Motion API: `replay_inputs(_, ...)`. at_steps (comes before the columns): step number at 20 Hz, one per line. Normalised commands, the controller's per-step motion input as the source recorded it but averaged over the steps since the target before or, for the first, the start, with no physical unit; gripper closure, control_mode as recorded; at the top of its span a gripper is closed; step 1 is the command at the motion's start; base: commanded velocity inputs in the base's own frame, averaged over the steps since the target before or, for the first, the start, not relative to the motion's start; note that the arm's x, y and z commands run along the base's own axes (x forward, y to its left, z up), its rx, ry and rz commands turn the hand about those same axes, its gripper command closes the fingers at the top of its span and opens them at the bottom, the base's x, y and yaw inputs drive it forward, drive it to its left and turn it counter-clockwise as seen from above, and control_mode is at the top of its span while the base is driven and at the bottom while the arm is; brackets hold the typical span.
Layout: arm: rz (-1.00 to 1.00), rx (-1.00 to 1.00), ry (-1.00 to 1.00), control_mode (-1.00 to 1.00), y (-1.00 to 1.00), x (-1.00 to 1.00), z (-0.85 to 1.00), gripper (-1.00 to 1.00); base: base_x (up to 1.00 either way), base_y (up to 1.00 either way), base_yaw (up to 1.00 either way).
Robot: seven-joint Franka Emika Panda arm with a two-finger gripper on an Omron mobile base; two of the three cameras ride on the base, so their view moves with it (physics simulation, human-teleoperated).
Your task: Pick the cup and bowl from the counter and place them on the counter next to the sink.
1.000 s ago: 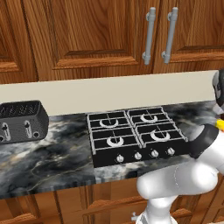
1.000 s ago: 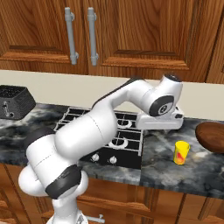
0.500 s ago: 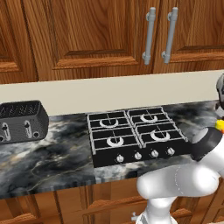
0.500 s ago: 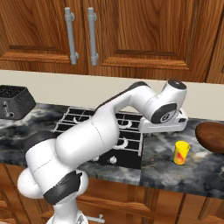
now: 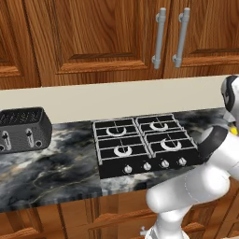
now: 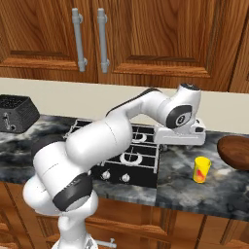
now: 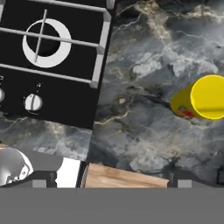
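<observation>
The small yellow cup (image 6: pixel 202 169) stands upright on the dark marble counter (image 6: pixel 189 187), just right of the stove. In the hand view the cup (image 7: pixel 205 98) sits at the right, seen from above. The reddish-brown bowl (image 6: pixel 237 151) lies at the right edge of the right base view, partly cut off. My gripper (image 6: pixel 181 144) hovers over the counter between the stove and the cup, a little left of and behind the cup. Its fingertips (image 7: pixel 189 178) stand wide apart, so the gripper (image 7: pixel 116 181) is open with nothing between them. The sink is out of view.
A black gas stove (image 6: pixel 124 158) with four burners and front knobs fills the counter's middle (image 5: pixel 140 144). A black toaster (image 5: pixel 23 128) stands at the far left. Wooden wall cabinets (image 5: pixel 116 37) hang above a beige backsplash. Bare marble lies between toaster and stove.
The arm has swung slightly right and back again, leaving the hand almost where it was, left of the cup. The jaws stay wide. Cup and bowl have not moved.
</observation>
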Motion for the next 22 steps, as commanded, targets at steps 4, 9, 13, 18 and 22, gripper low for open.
replay_inputs(4, -0.19, 0.05, -0.04, -1.00, -0.29, 0.00, -0.26, -1.00, 0.00, 0.00, 0.00)
replay_inputs(9, -0.23, 0.03, -0.02, -1.00, -0.10, 0.06, -0.23, -1.00, 0.00, 0.00, 0.00)
replay_inputs(13, -0.10, 0.00, 0.04, -1.00, 0.00, 0.09, 0.00, -1.00, 0.00, 0.00, 0.00)
replay_inputs(18, 0.02, 0.00, 0.05, -1.00, 0.00, 0.37, 0.00, -1.00, 0.00, 0.00, 0.00)
replay_inputs(22, 0.03, 0.00, 0.06, -1.00, 0.00, 0.49, -0.13, -1.00, 0.00, 0.00, 0.00)
